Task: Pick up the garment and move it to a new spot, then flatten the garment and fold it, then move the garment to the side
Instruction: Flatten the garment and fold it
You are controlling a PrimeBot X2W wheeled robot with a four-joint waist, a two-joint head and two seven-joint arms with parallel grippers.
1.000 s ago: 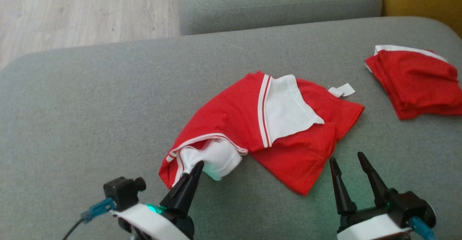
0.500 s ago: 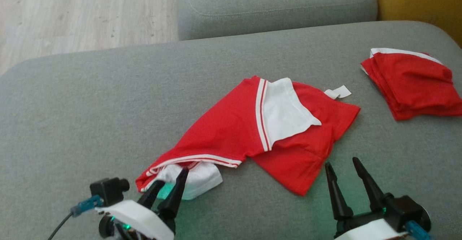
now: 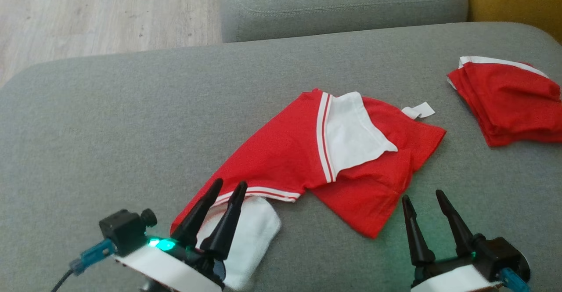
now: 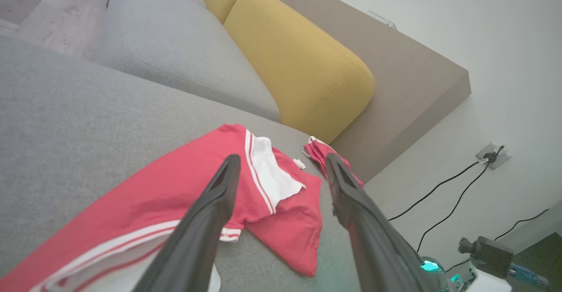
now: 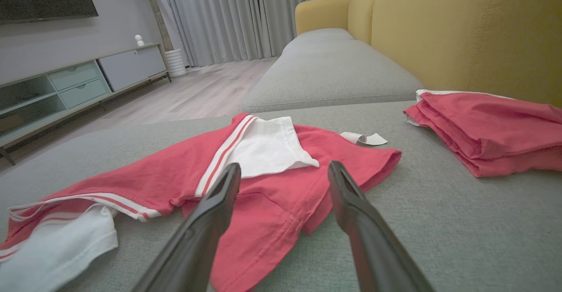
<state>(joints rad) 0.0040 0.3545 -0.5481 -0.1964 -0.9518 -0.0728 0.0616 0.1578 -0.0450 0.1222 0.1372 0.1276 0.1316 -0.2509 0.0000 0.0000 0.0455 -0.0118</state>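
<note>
On the near left of the grey sofa cushion (image 3: 109, 120), the left claw (image 3: 230, 182) has let go of the white sleeve (image 3: 257, 228) it pinched a second ago and now stands released. The red-and-white T-shirt (image 3: 281, 160) lies drawn out longer, so flattening seems under way and folding not begun. Its sleeve lies directly beneath the left claw. Its red hem lies just ahead of the released right claw (image 3: 421, 194).

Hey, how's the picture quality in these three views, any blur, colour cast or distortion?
Head view: soft, even daylight, with a green lamp glow around the left gripper and right gripper tinting the sofa. Left wrist view: tilted, with wide-angle stretch; the fingers look large and soft. Right wrist view: the garment looks pinker and washed out.
</note>
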